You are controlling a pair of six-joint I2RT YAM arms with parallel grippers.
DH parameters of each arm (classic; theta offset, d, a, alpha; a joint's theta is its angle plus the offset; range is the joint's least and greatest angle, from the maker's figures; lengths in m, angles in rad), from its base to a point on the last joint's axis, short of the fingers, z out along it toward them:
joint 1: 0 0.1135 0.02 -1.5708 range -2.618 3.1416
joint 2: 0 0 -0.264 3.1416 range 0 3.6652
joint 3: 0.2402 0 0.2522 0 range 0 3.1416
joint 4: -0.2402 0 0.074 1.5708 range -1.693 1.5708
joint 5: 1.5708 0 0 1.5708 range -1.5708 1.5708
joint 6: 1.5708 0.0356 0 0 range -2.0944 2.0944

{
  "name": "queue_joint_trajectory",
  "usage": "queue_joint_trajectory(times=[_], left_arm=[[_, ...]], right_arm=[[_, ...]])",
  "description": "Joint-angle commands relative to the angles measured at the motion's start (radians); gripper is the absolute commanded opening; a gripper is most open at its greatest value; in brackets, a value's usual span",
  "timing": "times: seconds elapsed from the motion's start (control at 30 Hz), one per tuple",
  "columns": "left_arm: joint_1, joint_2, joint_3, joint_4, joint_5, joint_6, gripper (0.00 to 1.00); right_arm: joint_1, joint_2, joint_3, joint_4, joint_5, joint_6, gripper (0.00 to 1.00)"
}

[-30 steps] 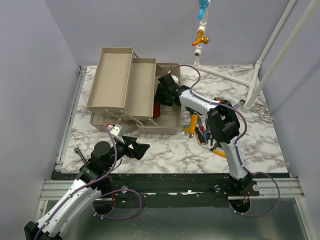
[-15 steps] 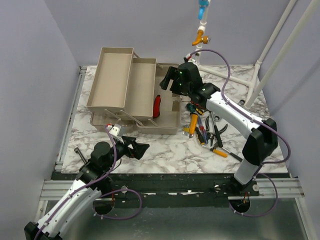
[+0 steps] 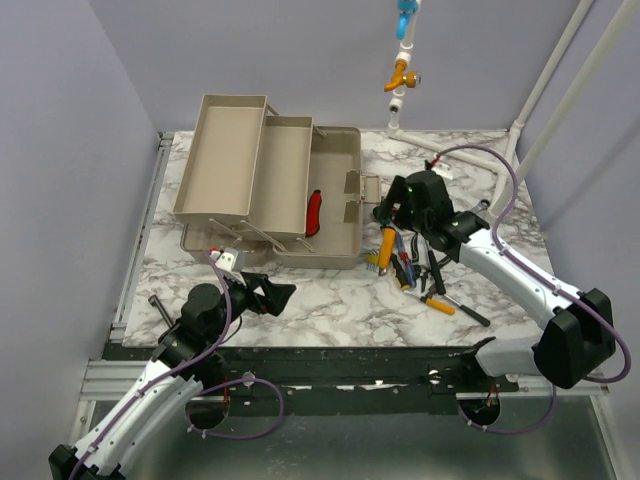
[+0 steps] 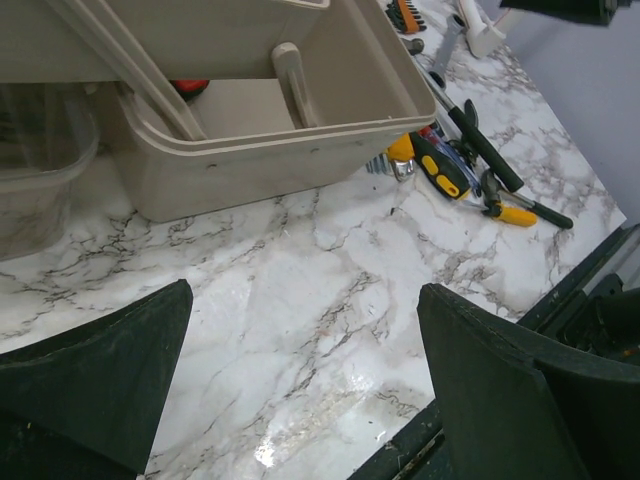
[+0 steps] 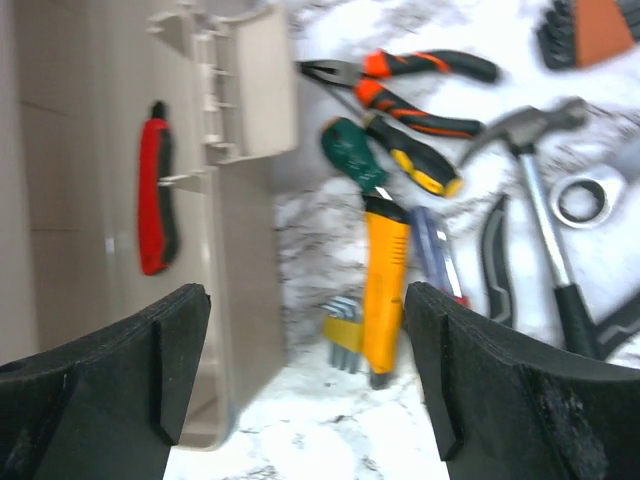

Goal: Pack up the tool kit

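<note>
The beige toolbox (image 3: 335,140) stands open at the back left, its cantilever trays (image 3: 225,150) swung out. A red-handled tool (image 3: 314,212) lies alone in its bottom compartment (image 5: 155,200). Loose tools (image 3: 410,255) lie on the marble just right of the box: an orange-handled one (image 5: 385,290), a green screwdriver (image 5: 350,150), pliers (image 5: 400,85) and a hammer (image 5: 540,200). My right gripper (image 3: 398,212) hovers open above the gap between box wall (image 5: 250,90) and pile, holding nothing (image 5: 305,330). My left gripper (image 3: 275,297) is open and empty over bare marble in front of the box (image 4: 305,300).
A translucent lid (image 4: 40,170) hangs at the box's near left. White pipe legs (image 3: 520,150) stand at the back right, and a pipe with an orange valve (image 3: 402,75) hangs behind. The table's black front rail (image 3: 350,360) runs below the left gripper.
My right gripper has let go of the red-handled tool in the box, lifted out, opened wide and swung right to above the tool pile. The left arm has stayed put.
</note>
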Motion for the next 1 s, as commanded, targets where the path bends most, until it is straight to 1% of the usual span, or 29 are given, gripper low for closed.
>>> queue_joint_trajectory(times=[0.0,0.07,0.13,0.33,0.43,0.57,0.8,0.97], left_arm=[[-0.003,-0.020,0.000,-0.041,-0.084,-0.035,0.98],[-0.004,-0.024,-0.005,-0.030,-0.067,-0.032,0.98],[-0.003,-0.026,-0.011,-0.017,-0.052,-0.030,0.98],[-0.004,-0.020,-0.016,-0.005,-0.034,-0.026,0.99],[-0.004,-0.019,-0.018,-0.003,-0.032,-0.026,0.98],[-0.003,-0.016,-0.018,0.001,-0.031,-0.026,0.98],[-0.003,-0.008,-0.018,0.004,-0.030,-0.026,0.98],[-0.004,-0.006,-0.018,0.003,-0.028,-0.026,0.98]], right_arm=[[-0.059,-0.029,-0.131,0.039,-0.008,0.011,0.81],[-0.068,-0.012,-0.162,0.061,-0.012,0.013,0.76],[-0.072,0.019,-0.176,0.080,-0.011,0.021,0.68],[-0.078,0.138,-0.191,0.137,-0.017,0.059,0.65],[-0.080,0.197,-0.186,0.171,-0.038,0.061,0.59],[-0.080,0.270,-0.155,0.188,-0.054,0.058,0.54],[-0.080,0.366,-0.118,0.193,-0.046,0.067,0.53],[-0.079,0.383,-0.102,0.202,-0.059,0.063,0.32]])
